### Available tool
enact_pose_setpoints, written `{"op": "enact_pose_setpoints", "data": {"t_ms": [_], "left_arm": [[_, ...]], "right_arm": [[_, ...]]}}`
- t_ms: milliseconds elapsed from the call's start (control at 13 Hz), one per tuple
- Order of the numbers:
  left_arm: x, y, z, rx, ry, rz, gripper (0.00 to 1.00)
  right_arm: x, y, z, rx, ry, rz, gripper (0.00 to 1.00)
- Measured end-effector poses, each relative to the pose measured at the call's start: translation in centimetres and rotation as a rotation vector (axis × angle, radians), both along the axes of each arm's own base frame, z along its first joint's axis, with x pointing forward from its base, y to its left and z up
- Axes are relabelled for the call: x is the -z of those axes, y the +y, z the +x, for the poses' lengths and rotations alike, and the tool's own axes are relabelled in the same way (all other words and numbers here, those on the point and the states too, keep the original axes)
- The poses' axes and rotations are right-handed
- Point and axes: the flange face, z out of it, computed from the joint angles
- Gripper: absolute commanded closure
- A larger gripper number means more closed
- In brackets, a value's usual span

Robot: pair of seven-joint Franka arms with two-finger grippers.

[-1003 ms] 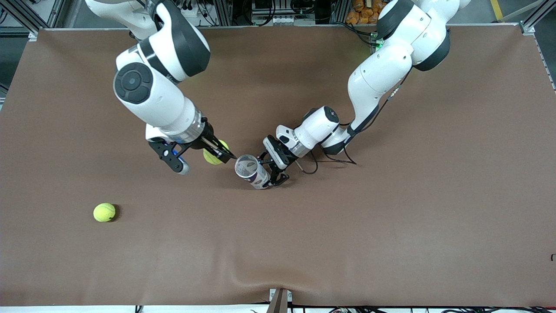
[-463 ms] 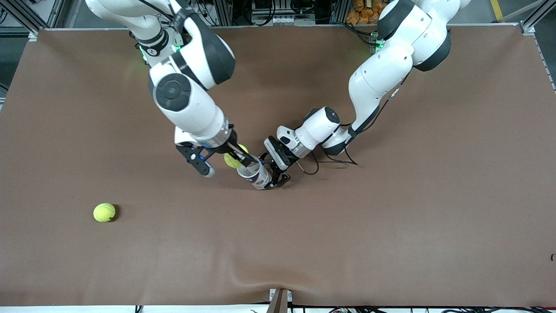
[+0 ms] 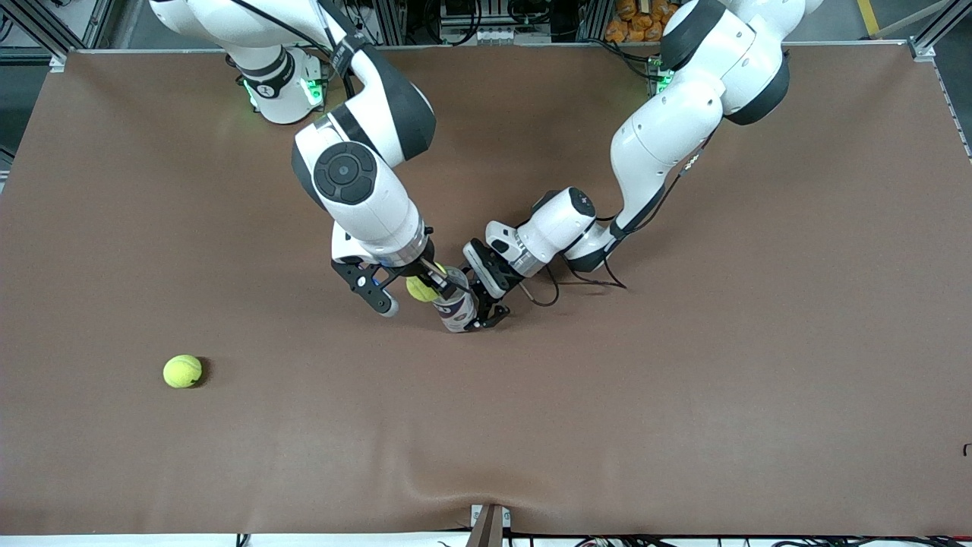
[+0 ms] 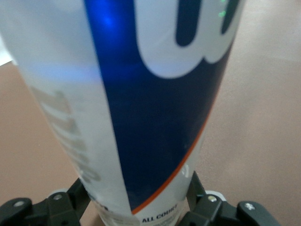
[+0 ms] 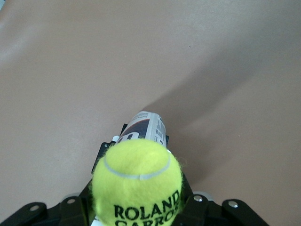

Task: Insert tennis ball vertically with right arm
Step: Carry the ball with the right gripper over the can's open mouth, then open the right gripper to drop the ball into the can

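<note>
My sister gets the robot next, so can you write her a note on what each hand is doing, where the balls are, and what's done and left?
Right gripper: shut on a tennis ball, over the mouth of the can.
Left gripper: around the can, which stands mid-table; I can't tell how firmly it grips.
Second tennis ball: on the table toward the right arm's end, nearer the front camera.
Done: ball picked up and brought to the can.
Left: lower the ball in, let go.
</note>
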Motion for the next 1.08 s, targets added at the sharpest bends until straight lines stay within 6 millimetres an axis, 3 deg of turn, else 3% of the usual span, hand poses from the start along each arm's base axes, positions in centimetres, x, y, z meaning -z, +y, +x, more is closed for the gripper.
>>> {"op": "enact_pose_setpoints", "data": {"t_ms": [463, 540, 617, 694, 1080], "left_arm": [[0.0, 0.0, 0.0, 0.000, 0.000, 0.000, 0.16], [0.0, 0.0, 0.0, 0.000, 0.000, 0.000, 0.16], [0.0, 0.0, 0.0, 0.000, 0.000, 0.000, 0.16], [0.0, 0.0, 0.0, 0.000, 0.000, 0.000, 0.16], [0.0, 0.0, 0.0, 0.000, 0.000, 0.000, 0.16]], "right_arm": [[1.6, 2.2, -1.1, -0.001, 0.009, -0.004, 0.52], [1.8, 2.5, -1.2, 0.000, 0.006, -0.001, 0.45], [2.0, 2.7, -1.2, 0.002, 0.004, -0.001, 0.11], [2.1, 2.7, -1.1, 0.003, 0.004, -0.001, 0.00], [1.5, 2.3, -0.6, 0.013, -0.010, 0.002, 0.00]]}}
